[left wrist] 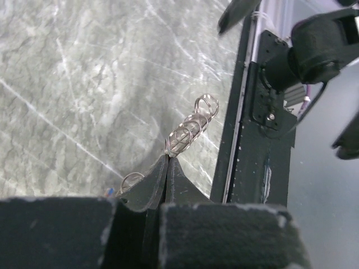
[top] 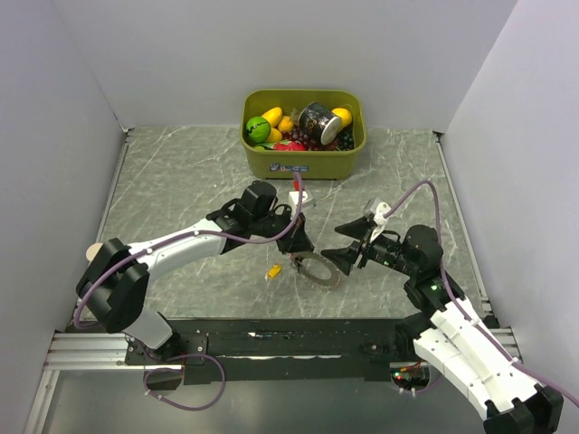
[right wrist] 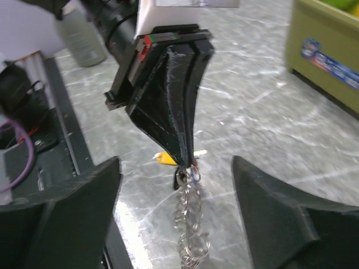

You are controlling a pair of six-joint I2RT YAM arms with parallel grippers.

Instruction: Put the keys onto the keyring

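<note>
My left fingers (left wrist: 150, 188) are pressed together on the rim of the keyring (left wrist: 189, 131), a grey coiled wire loop that juts from their tips above the counter (top: 181, 190). My right fingers (right wrist: 84, 207) are spread, facing it and holding nothing. I judge the ring is held ready for threading. Next I need to take hold of the ring with my right fingers, which calls for a fine pinch on 1 small, thin thing.
</note>
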